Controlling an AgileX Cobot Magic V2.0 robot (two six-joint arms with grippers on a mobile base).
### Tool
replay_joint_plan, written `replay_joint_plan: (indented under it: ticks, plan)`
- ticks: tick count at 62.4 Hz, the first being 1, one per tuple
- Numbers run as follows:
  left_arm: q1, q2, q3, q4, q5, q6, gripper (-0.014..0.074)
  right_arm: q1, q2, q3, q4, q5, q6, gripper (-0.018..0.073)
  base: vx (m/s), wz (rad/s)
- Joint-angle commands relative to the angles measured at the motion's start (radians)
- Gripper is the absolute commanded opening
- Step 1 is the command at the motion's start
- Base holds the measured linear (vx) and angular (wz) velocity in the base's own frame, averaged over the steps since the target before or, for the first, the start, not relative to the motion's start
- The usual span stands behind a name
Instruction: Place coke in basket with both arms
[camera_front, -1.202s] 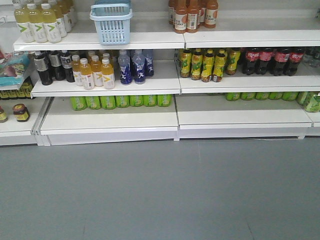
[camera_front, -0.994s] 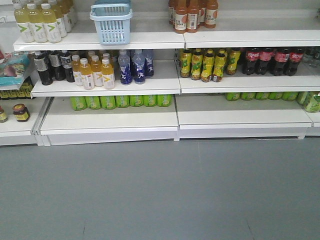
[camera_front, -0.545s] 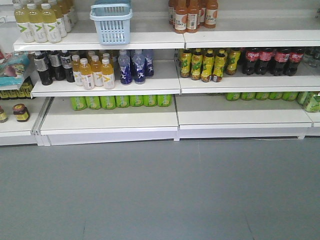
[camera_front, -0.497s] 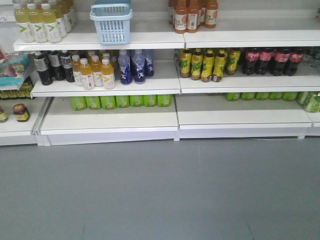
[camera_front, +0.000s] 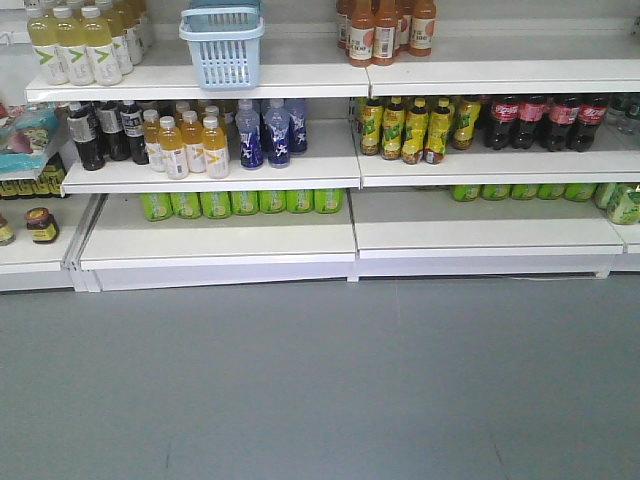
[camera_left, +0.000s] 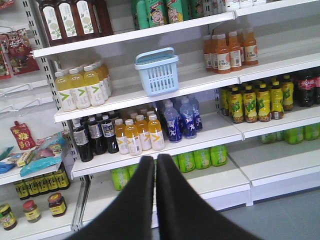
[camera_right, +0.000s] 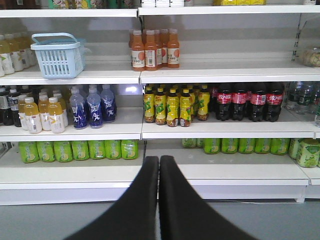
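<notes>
Several coke bottles with red wraps stand on the middle shelf at the right; they also show in the right wrist view and at the right edge of the left wrist view. The light blue basket sits on the upper shelf at the left; it also shows in the left wrist view and in the right wrist view. My left gripper is shut and empty, well short of the shelves. My right gripper is shut and empty, also well back. Neither arm shows in the front view.
White shelves hold yellow-labelled bottles, orange drinks, blue bottles, orange-yellow bottles, dark bottles, pale yellow bottles and green cans. Grey floor lies in front.
</notes>
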Motion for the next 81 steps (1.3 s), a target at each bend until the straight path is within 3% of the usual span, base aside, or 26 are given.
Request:
replay_joint_plan:
  ticks: [1, 81]
  plan:
    - [0.000, -0.017, 0.006, -0.008, -0.069, -0.004, -0.0006, -0.007, -0.011, 0.019, -0.007, -0.074, 0.003, -0.0010, 0.00, 0.00]
    - [0.000, -0.017, 0.006, -0.008, -0.069, -0.004, -0.0006, -0.007, -0.011, 0.019, -0.007, -0.074, 0.003, -0.0010, 0.01, 0.00]
